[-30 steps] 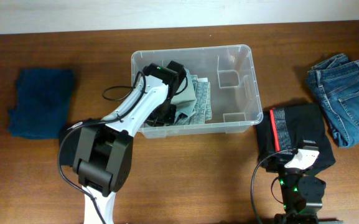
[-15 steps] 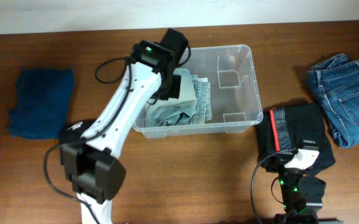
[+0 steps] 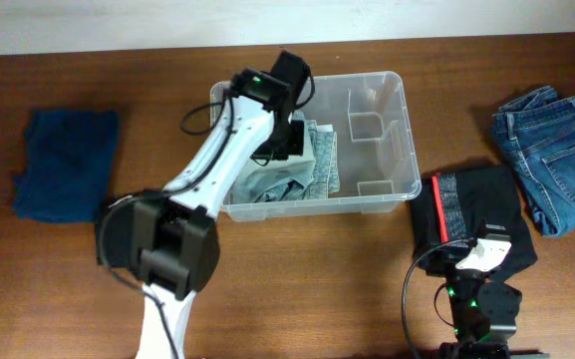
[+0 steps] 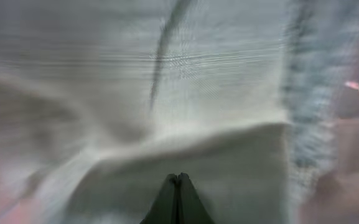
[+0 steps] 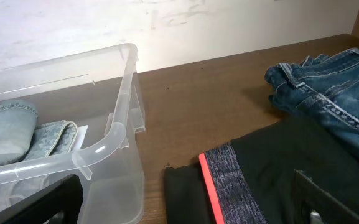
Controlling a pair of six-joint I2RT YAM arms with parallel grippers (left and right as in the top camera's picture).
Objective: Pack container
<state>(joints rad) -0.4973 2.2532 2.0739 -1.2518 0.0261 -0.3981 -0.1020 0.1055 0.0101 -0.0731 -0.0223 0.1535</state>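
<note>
The container [image 3: 413,150] is a clear plastic tub at the table's middle back; its rim [image 5: 98,152] curves through the right wrist view. Folded pale denim [image 3: 312,175] lies in its left half. My left gripper [image 3: 289,142] reaches down into the tub from the front left. In the left wrist view its fingertips [image 4: 178,182] are pressed together with nothing between them, close above the pale cloth [image 4: 167,81]. My right gripper [image 5: 185,214] stands open wide, low over a black garment [image 5: 260,180] with a red and grey band, right of the tub.
Folded blue jeans [image 3: 556,155] lie at the far right. A dark blue cloth [image 3: 68,165] lies at the far left. The black garment [image 3: 471,209] sits just off the tub's front right corner. Two small dividers [image 3: 367,125] stand in the tub's right half.
My left arm has lifted from the tub's front left and swung towards the back and slightly right. The pale denim now lies flatter. The right arm has not moved.
</note>
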